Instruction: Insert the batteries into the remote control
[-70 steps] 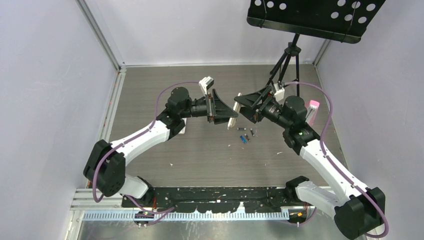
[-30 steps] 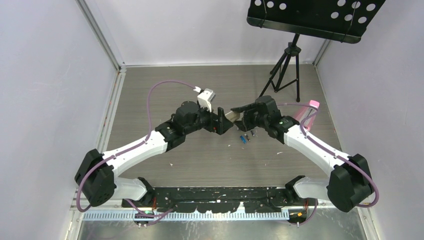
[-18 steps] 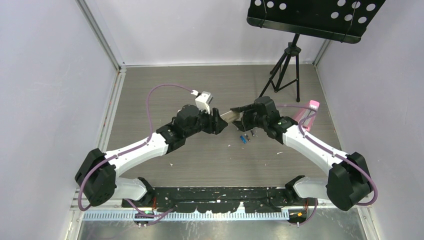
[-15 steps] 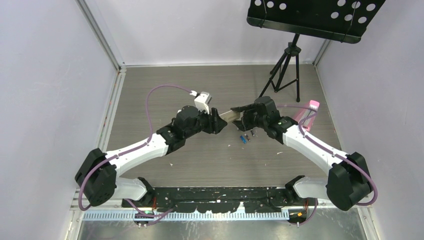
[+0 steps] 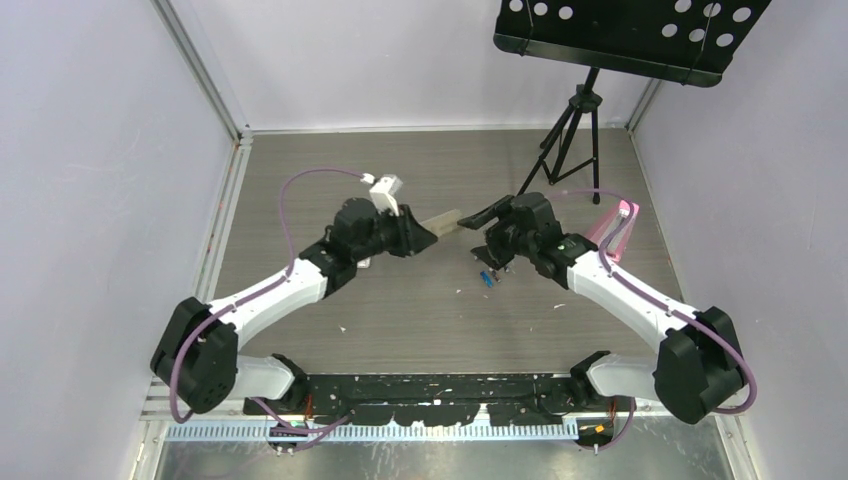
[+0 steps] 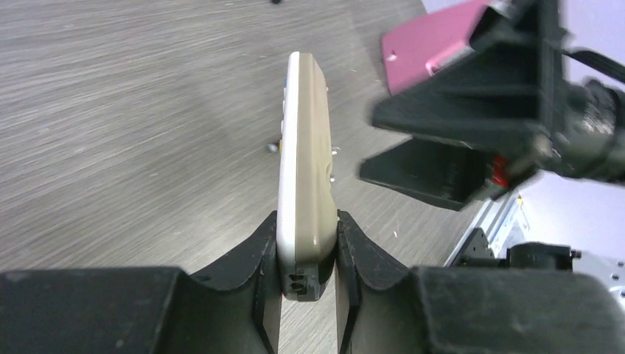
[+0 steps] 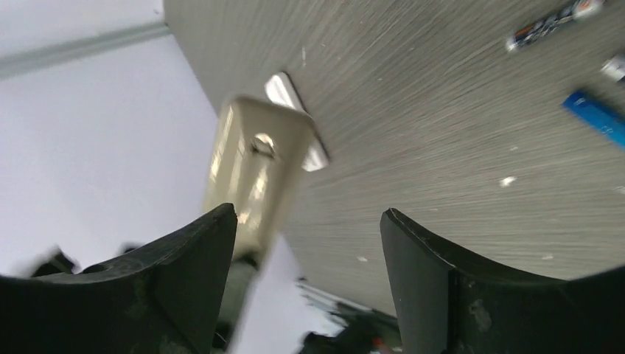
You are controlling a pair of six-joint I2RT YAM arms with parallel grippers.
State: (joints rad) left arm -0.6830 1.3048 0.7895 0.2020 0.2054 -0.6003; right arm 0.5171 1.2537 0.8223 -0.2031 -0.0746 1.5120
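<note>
The left fingers (image 6: 259, 254) are clamped on one end of the remote control (image 6: 304, 147), a slim tan-beige bar with rounded, glossy edges, held above the grey wood-grain table (image 5: 400, 320). The right fingers (image 7: 424, 258), black and curved, stand spread wide near its far tip, empty. The batteries (image 5: 487, 273), tiny cylinders, one blue, lie on the table nearby.

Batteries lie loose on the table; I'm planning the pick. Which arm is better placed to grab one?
Likely right: the right gripper is open near the batteries; the left gripper is shut on the remote.
</note>
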